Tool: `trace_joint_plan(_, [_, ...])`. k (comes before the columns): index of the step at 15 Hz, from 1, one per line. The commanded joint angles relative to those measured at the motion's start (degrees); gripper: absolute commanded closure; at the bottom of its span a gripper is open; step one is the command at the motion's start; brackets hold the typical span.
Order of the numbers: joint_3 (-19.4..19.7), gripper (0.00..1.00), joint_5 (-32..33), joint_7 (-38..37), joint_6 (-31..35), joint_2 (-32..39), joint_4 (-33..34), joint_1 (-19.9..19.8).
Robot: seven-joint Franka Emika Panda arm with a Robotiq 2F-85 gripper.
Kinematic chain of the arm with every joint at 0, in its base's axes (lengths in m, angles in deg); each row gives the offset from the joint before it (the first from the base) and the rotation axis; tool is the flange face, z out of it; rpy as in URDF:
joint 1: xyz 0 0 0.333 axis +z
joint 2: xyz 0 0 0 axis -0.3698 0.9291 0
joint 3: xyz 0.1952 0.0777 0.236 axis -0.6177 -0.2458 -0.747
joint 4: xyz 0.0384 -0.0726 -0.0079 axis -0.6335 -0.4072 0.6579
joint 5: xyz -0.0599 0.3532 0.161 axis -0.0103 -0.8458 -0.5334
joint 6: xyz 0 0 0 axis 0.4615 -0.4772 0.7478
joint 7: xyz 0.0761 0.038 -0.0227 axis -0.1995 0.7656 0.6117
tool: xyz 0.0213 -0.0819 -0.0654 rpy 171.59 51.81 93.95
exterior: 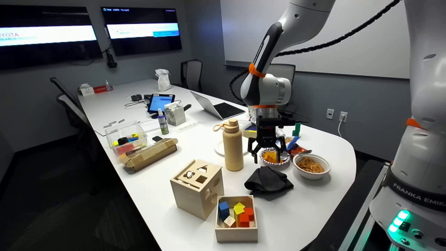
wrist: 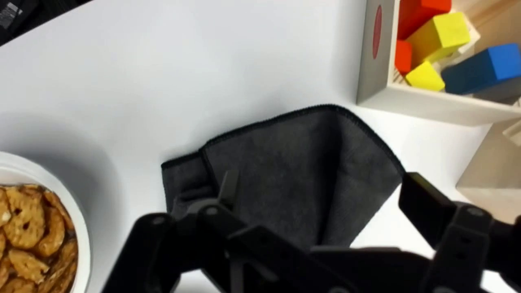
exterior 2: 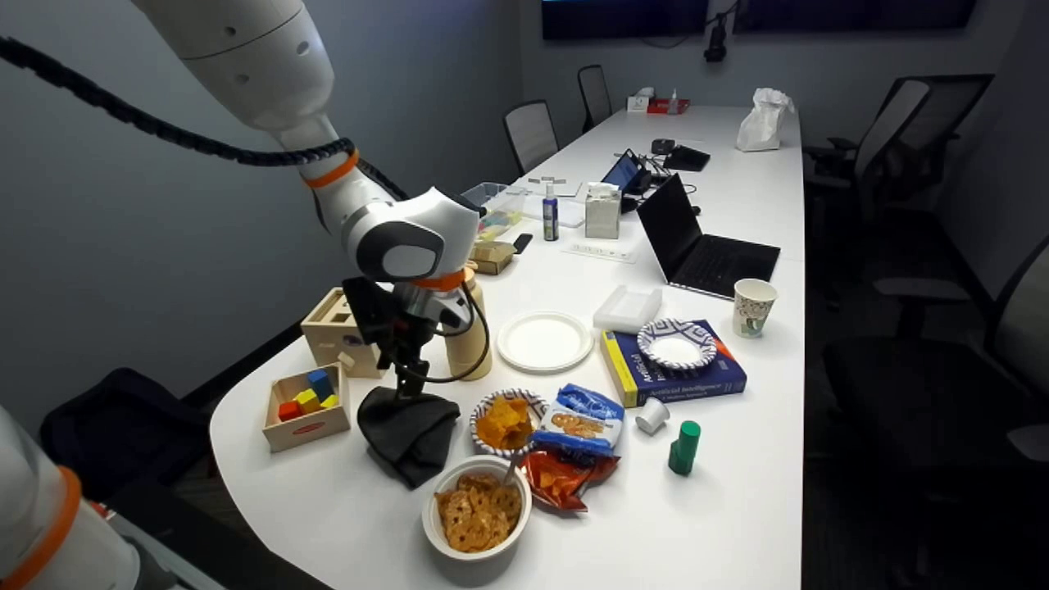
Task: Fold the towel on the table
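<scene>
The towel is a dark grey cloth with black stitched edges, bunched on the white table and partly doubled over, in both exterior views point(exterior: 267, 182) point(exterior 2: 408, 433). In the wrist view the towel point(wrist: 281, 171) shows a deep crease and a small folded part at its left; its lower part is hidden behind the gripper. My gripper hangs above the towel in both exterior views point(exterior: 267, 160) point(exterior 2: 408, 385). In the wrist view the gripper point(wrist: 320, 183) has its fingers wide apart with nothing between them, the right fingertip over the towel's right corner.
A wooden tray of coloured blocks point(exterior: 237, 236) and a wooden shape box point(exterior: 195, 195) stand close to the towel. A tan bottle point(exterior: 232, 146) stands behind. A bowl of brown snacks point(exterior 2: 477, 512), a patterned bowl of orange chips point(exterior 2: 504, 422) and snack bags point(exterior 2: 580, 419) lie on its other side.
</scene>
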Motion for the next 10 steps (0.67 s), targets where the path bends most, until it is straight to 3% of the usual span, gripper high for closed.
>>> trace_joint_plan(1, [-2.09,0.0,-4.48,6.89,-0.49,0.59,-1.39,-1.45])
trace_joint_plan(10, [-1.9,0.0,-5.69,13.04,6.0,9.42,0.51,-4.32])
